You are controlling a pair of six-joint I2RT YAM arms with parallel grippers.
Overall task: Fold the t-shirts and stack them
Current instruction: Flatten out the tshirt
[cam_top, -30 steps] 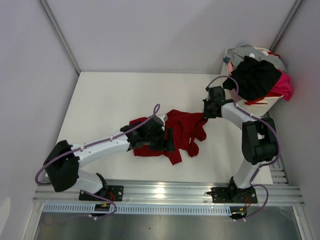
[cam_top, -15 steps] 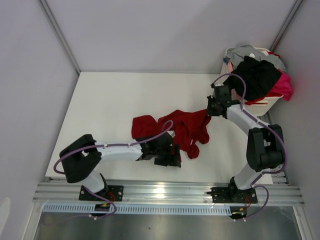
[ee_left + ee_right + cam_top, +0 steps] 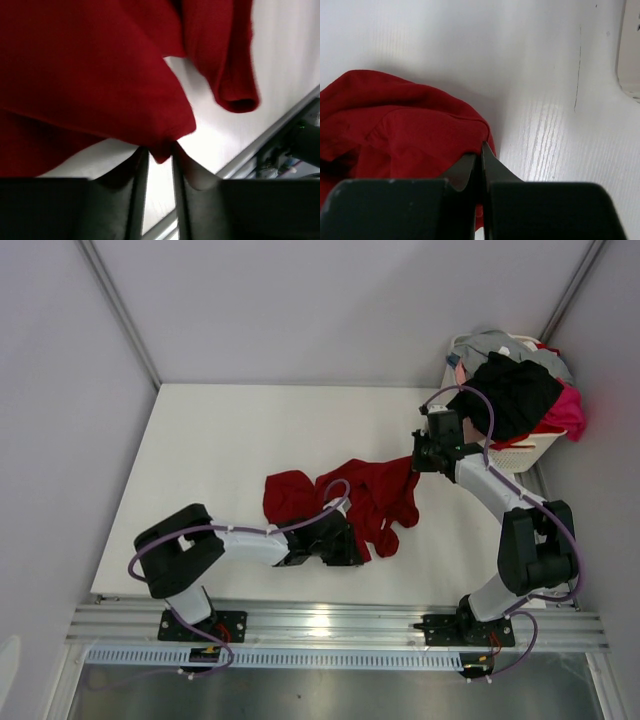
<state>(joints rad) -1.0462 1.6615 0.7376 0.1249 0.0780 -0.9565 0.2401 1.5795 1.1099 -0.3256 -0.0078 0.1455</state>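
Observation:
A dark red t-shirt (image 3: 378,488) lies crumpled mid-table, stretched between both arms. My left gripper (image 3: 354,548) sits at its near edge. In the left wrist view the narrow jaws (image 3: 159,152) pinch a pointed corner of the red cloth (image 3: 90,75). My right gripper (image 3: 414,462) is at the shirt's far right edge. In the right wrist view its fingers (image 3: 480,150) are pressed together on the hem of the red fabric (image 3: 395,125). Other t-shirts, black (image 3: 512,395), pink (image 3: 567,415) and grey (image 3: 492,341), are heaped in the basket.
A white laundry basket (image 3: 520,452) stands at the back right corner, close to the right arm. The table's near edge meets a metal rail (image 3: 330,620) just below the left gripper. Grey walls enclose the table on the left, back and right.
My left arm has pulled back toward the near edge, leaving a sleeve lying at the left, and its jaws have narrowed onto a shirt corner. The right gripper rose slightly, holding on.

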